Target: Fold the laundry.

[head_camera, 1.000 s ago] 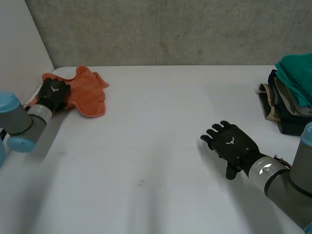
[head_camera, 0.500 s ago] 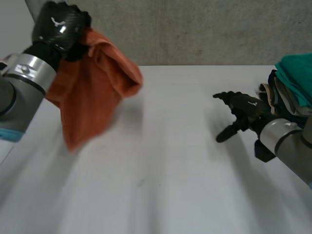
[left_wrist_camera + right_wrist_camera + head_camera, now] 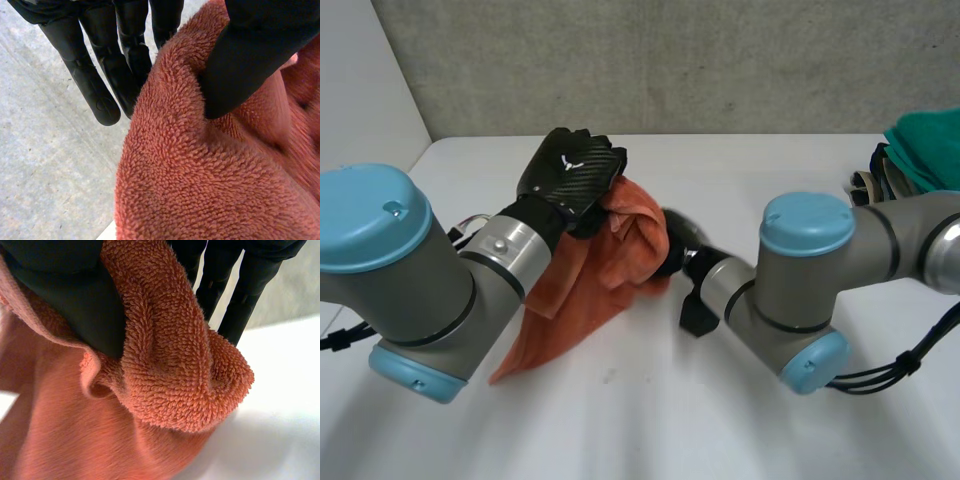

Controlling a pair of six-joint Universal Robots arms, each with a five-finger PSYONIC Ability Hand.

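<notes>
Towel (image 3: 620, 262) now aloft — left hand (image 3: 570, 175) grips it, right hand (image 3: 70, 300) newly pinching too

We note a white table (image 3: 650, 420), its top matte and evenly lit. Along its far edge we see a rough grey concrete wall (image 3: 720, 60). A plain white wall (image 3: 370, 90) adjoins at the far left corner.
</notes>
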